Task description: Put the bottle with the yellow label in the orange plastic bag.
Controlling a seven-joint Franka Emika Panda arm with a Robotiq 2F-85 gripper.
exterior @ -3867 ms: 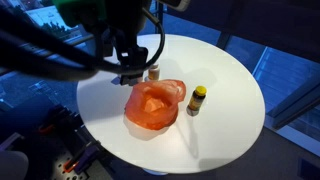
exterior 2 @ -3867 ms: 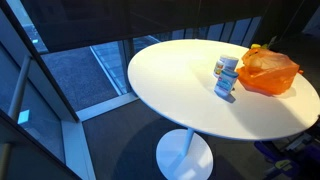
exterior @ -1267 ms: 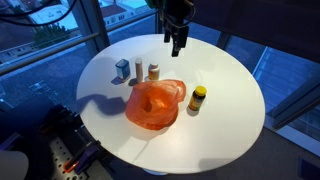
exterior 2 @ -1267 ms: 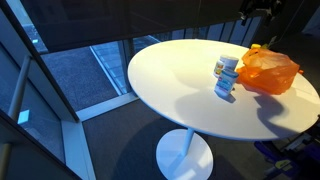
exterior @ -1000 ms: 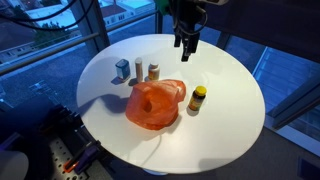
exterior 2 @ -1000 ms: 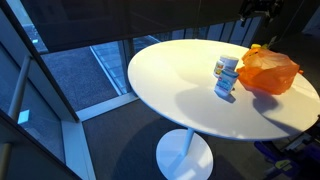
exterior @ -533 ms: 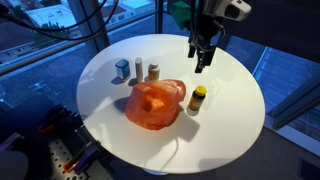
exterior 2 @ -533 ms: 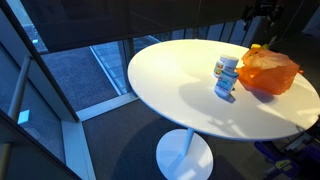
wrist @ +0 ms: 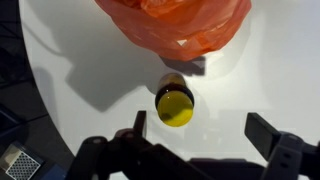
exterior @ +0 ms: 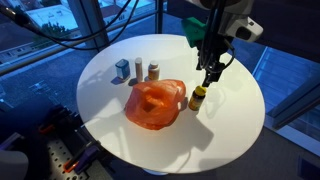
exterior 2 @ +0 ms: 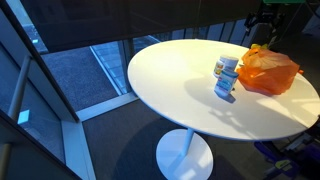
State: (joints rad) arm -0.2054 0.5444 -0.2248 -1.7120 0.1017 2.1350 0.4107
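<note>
The bottle with the yellow label point(exterior: 198, 98) is small and dark with a yellow cap. It stands upright on the round white table point(exterior: 235, 120), just beside the orange plastic bag point(exterior: 153, 104). In the wrist view I look down on its yellow cap point(wrist: 175, 105), with the bag point(wrist: 175, 25) above it. My gripper point(exterior: 211, 82) hangs open and empty just above the bottle. Its two fingers point(wrist: 200, 128) are spread wide, and the bottle lies near the left one. In an exterior view the gripper point(exterior 2: 262, 36) is behind the bag point(exterior 2: 268, 70).
Three other small containers stand in a row beyond the bag: a blue one point(exterior: 122, 68), a slim one point(exterior: 138, 68) and a white-capped bottle point(exterior: 153, 71). Two of them show in an exterior view point(exterior 2: 227, 75). Glass walls and railings surround the table.
My arm has swung from over the containers and the bag across the far side of the table, then come down over the yellow-label bottle. The bottles and bag have not moved.
</note>
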